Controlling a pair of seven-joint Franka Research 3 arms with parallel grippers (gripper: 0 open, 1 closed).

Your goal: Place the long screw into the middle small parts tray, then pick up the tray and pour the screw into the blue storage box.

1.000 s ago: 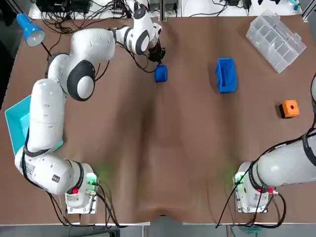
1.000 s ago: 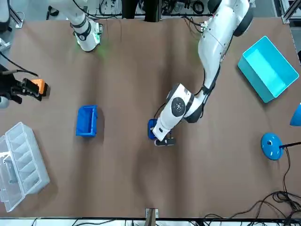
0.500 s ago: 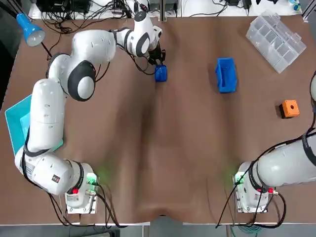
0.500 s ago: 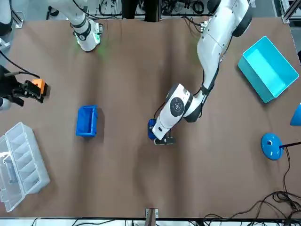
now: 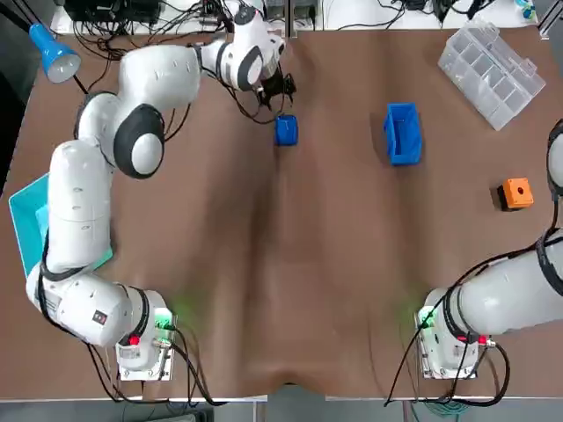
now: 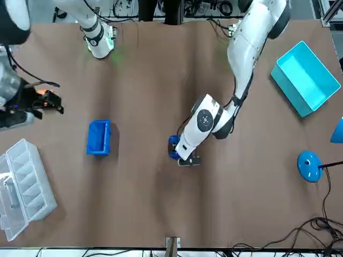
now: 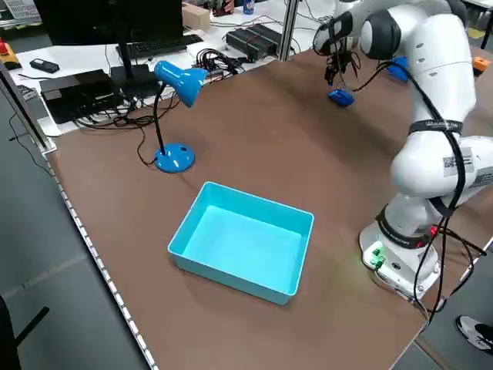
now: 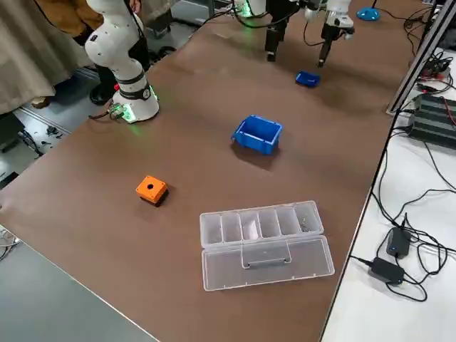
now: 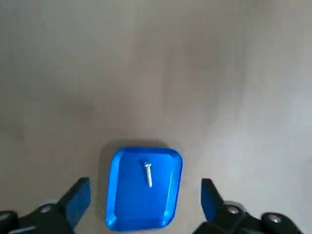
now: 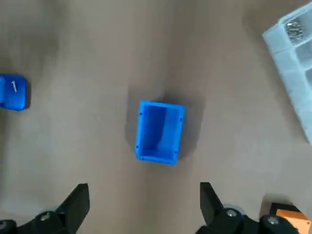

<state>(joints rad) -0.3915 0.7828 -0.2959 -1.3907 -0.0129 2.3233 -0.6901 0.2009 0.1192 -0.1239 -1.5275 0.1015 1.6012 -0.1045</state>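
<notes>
Brown tabletop [image 5: 290,290], cover wrinkled. Blue desk lamp [image 7: 179,81] at far-left corner. Cable clutter [image 5: 167,26] along far edge. Keyboard [image 7: 154,48] on white side desk [image 7: 88,55] beyond. Grey floor [image 7: 46,308].

Orange cube w/ dark hole on top [image 5: 517,192] is seen on brown table cover [image 5: 290,264], near right edge. Clear plastic compartment box [image 8: 263,242] is laid open at far right corner, lid flat beside the compartment row; small silver parts are seen in one end compartment. Light-blue open rect. bin [image 7: 243,247] is set at left edge. Blue desk lamp [image 7: 181,81] is stood at far left corner, head tilted down. Black cables [image 5: 158,26] are bunched past far edge. Black keyboard [image 7: 158,48] and black power brick [image 8: 388,271] are seen on white benches off-table.
</notes>
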